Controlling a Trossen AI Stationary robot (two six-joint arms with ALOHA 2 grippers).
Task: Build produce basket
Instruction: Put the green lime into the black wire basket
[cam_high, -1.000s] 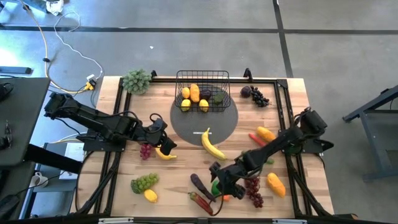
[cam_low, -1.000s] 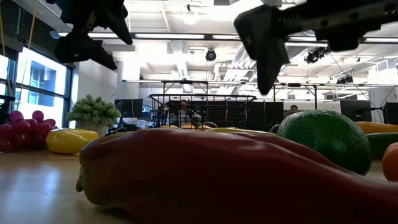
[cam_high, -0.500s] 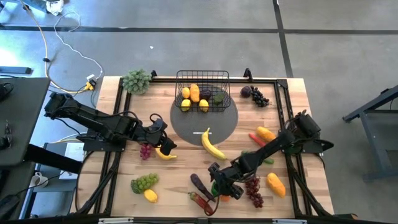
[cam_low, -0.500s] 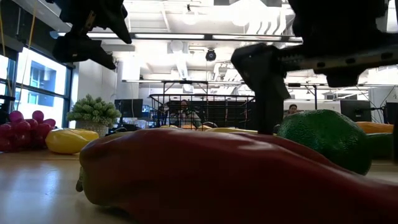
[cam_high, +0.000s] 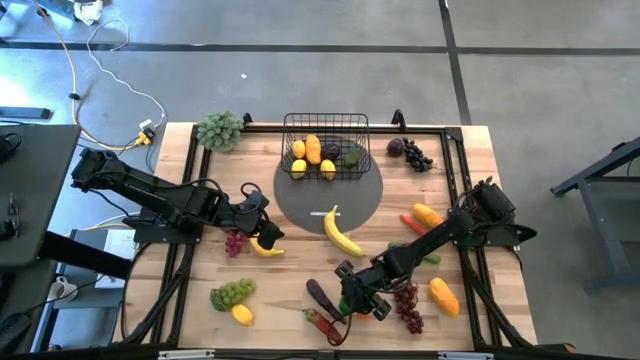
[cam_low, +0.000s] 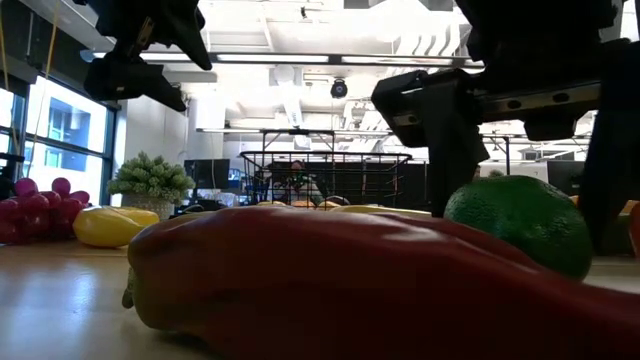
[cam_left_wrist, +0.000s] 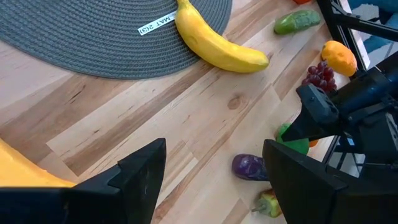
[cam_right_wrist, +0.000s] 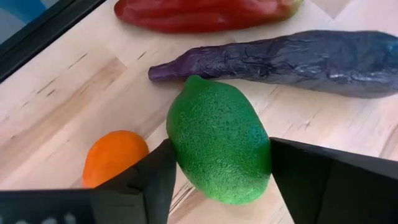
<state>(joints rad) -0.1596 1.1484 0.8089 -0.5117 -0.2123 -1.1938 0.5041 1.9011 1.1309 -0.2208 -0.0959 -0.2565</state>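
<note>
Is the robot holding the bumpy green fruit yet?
Nearly. The right hand is closing around the green fruit across its fat middle, on the table. The left hand holds nothing.

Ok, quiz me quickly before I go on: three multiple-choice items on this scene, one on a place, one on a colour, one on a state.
1. Where does the basket stand?
A. at the far edge of the round mat
B. among the red grapes
C. off the table

2. What colour is the bumpy fruit between the right gripper's fingers?
A. yellow
B. green
C. purple

3. What is the state of the long banana?
A. inside the basket
B. lifted by the left gripper
C. lying partly on the mat, unheld

Key: 1 A, the high view shows the basket on the mat's far rim. 2 B, the right wrist view shows a green fruit between the fingers, beside an eggplant. 3 C, the high view shows the banana across the mat's near edge with no gripper at it.
</note>
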